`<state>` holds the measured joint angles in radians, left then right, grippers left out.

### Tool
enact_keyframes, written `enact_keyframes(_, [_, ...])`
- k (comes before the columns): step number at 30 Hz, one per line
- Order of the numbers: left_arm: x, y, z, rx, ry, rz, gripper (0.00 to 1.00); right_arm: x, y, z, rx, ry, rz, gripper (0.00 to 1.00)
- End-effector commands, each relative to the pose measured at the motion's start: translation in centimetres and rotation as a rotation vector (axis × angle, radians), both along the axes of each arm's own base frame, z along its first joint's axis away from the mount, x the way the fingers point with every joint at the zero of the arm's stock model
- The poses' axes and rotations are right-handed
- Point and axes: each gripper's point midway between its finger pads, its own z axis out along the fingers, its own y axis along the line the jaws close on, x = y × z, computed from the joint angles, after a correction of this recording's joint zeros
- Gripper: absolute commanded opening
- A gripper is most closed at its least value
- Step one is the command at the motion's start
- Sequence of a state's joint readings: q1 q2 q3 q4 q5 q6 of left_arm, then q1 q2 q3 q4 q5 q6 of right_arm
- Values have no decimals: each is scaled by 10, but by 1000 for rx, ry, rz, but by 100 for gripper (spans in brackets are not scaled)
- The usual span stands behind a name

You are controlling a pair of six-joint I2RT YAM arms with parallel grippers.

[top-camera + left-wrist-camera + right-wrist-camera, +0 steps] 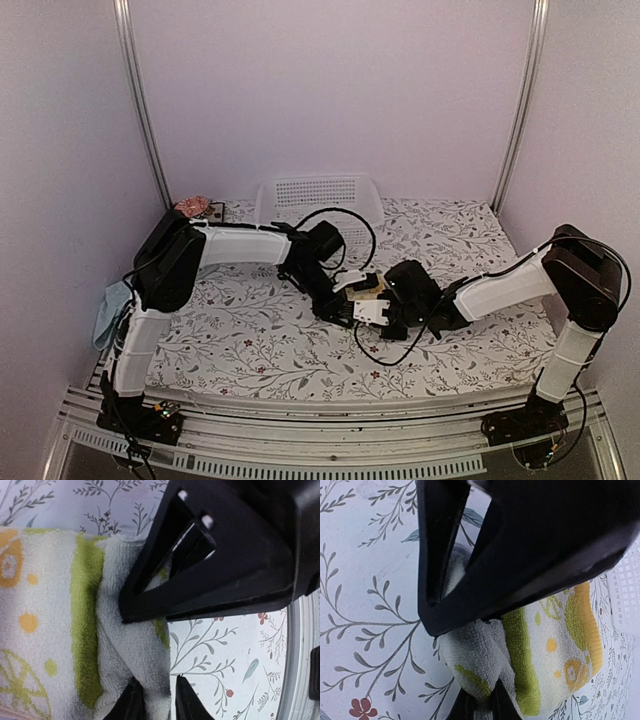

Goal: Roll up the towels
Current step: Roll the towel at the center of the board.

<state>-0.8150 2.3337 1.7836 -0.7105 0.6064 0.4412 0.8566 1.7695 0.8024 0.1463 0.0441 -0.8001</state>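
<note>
The yellow-green and white towel lies mid-table, bunched between the two grippers. In the left wrist view this towel shows its green stripe and yellow print. My left gripper straddles a fold at its edge, jaws slightly apart, with a thin gap beside one finger. In the right wrist view my right gripper is pinched tight on a white corner of the towel. Both grippers nearly touch each other. The pale blue towel lies at the table's left edge.
A white perforated basket stands at the back centre. Next to it, at the back left corner, sits a small pink object. A floral-patterned cover spreads over the table. Walls close in on the left and right.
</note>
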Motion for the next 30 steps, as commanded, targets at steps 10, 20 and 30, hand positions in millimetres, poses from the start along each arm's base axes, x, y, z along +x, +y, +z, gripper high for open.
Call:
enact_keyframes(10, [32, 44, 34, -43, -307, 167, 26, -23, -9, -19, -5, 234, -24, 5])
enact_keyframes(20, [17, 58, 60, -198, -471, 179, 26, -19, -6, -15, 59, 431, -81, 5])
enact_keyframes(30, [-11, 52, 50, -242, -698, 18, 25, -16, 0, -16, 78, 644, -124, 6])
